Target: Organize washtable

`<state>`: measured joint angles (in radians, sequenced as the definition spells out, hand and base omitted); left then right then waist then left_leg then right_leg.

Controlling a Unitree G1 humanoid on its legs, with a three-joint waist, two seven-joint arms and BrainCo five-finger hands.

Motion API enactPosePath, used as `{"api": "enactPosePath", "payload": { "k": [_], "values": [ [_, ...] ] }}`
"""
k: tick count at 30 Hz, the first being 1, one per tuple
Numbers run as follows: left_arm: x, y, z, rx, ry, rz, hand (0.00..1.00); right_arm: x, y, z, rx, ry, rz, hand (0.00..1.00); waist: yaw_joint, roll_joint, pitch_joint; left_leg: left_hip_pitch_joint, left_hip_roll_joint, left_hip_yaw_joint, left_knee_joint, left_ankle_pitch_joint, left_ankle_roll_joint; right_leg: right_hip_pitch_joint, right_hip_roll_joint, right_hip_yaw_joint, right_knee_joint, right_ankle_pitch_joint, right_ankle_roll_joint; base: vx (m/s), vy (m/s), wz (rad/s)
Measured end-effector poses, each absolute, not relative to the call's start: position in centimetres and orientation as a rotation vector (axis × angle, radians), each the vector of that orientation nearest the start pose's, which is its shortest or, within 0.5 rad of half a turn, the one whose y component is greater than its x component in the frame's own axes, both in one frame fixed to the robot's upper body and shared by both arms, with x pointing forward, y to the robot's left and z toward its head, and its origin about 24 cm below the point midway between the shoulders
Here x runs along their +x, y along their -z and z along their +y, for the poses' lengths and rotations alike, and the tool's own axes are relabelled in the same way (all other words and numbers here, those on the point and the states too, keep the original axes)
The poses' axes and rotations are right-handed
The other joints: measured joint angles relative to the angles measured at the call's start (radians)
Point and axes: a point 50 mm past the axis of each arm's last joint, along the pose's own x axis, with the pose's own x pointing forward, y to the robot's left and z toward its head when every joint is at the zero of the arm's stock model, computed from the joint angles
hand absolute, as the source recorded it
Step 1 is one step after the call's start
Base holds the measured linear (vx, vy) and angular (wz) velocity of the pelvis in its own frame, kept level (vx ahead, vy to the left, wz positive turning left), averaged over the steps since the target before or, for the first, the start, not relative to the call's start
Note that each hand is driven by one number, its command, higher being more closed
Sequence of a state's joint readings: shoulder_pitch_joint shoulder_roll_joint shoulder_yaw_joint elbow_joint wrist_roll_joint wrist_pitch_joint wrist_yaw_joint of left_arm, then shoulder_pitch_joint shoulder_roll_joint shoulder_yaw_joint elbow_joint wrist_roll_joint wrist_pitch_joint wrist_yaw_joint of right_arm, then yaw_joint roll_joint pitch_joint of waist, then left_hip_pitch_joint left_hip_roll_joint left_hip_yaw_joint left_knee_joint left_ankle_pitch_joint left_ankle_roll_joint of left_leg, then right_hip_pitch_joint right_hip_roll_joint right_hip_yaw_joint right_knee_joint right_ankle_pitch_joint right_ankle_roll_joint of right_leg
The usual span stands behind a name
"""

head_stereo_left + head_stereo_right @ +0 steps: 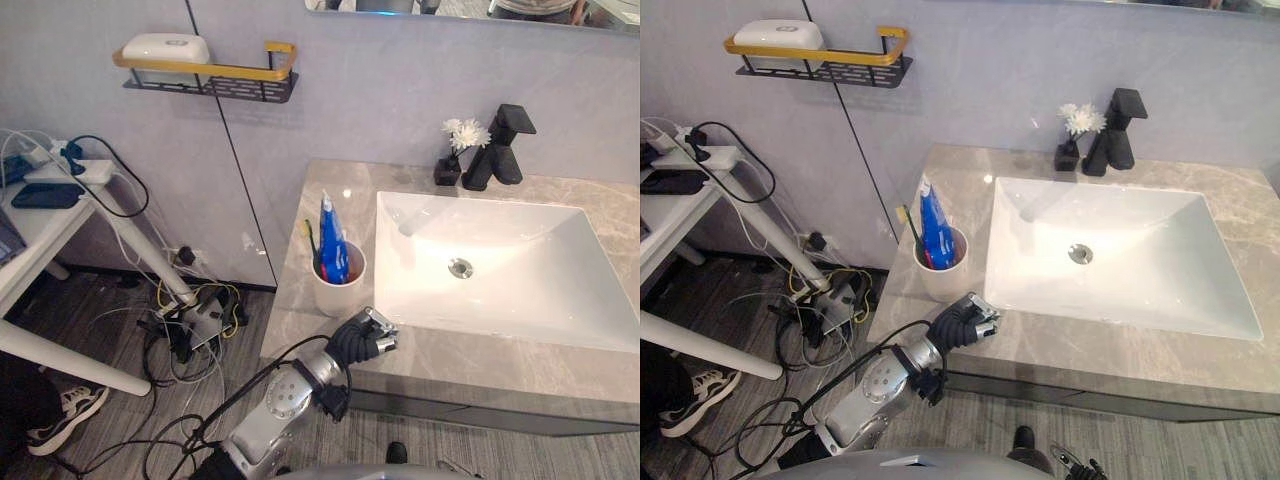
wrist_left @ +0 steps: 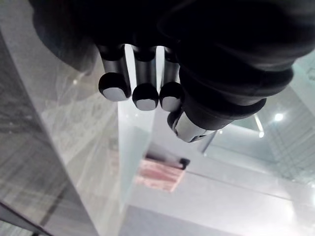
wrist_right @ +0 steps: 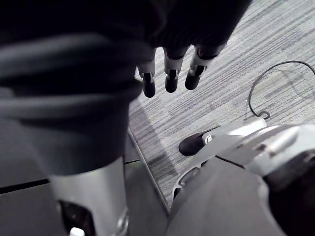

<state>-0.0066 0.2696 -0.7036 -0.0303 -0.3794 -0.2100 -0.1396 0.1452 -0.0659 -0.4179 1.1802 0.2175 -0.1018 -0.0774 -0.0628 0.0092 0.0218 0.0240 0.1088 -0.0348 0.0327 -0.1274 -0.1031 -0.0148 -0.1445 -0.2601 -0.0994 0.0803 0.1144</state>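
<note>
A white cup (image 1: 338, 287) stands on the grey stone counter (image 1: 330, 195), left of the sink. A blue toothpaste tube (image 1: 332, 243) and a toothbrush (image 1: 311, 243) stand in it. My left hand (image 1: 363, 337) hovers at the counter's front edge, just in front of the cup and apart from it. Its fingers (image 2: 135, 93) are curled with nothing in them. My right hand (image 3: 170, 73) hangs over the grey floor with relaxed fingers and holds nothing.
A white basin (image 1: 520, 290) fills the counter's right part, with a black faucet (image 1: 500, 150) and a small flower vase (image 1: 452, 160) behind it. A wall shelf (image 1: 215, 78) carries a white box (image 1: 165, 48). A white side table (image 1: 45, 215) and cables (image 1: 190, 320) lie left.
</note>
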Motion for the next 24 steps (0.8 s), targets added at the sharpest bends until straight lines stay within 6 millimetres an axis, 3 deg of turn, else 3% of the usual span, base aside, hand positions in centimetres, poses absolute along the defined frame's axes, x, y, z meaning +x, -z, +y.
{"api": "enactPosePath", "payload": {
  "k": [8,24],
  "values": [
    [20.6,-3.9,5.2,-0.162,0.721,-0.047,1.00,3.4,16.9,-22.5,0.303,0.693,1.150,0.00,-0.010,0.001,0.002,0.002,0.000,0.005,-0.001,-0.001,0.001,-0.001,0.000,0.005,0.000,0.000,0.000,0.00,0.001,0.00],
    [21.8,-4.4,6.0,-0.088,0.688,-0.086,1.00,3.4,16.9,-22.5,0.312,0.688,1.147,0.00,-0.012,0.003,0.003,0.016,0.000,0.044,-0.009,-0.009,0.004,-0.015,0.001,0.039,0.000,0.002,0.003,0.01,0.005,-0.07]
  ]
}}
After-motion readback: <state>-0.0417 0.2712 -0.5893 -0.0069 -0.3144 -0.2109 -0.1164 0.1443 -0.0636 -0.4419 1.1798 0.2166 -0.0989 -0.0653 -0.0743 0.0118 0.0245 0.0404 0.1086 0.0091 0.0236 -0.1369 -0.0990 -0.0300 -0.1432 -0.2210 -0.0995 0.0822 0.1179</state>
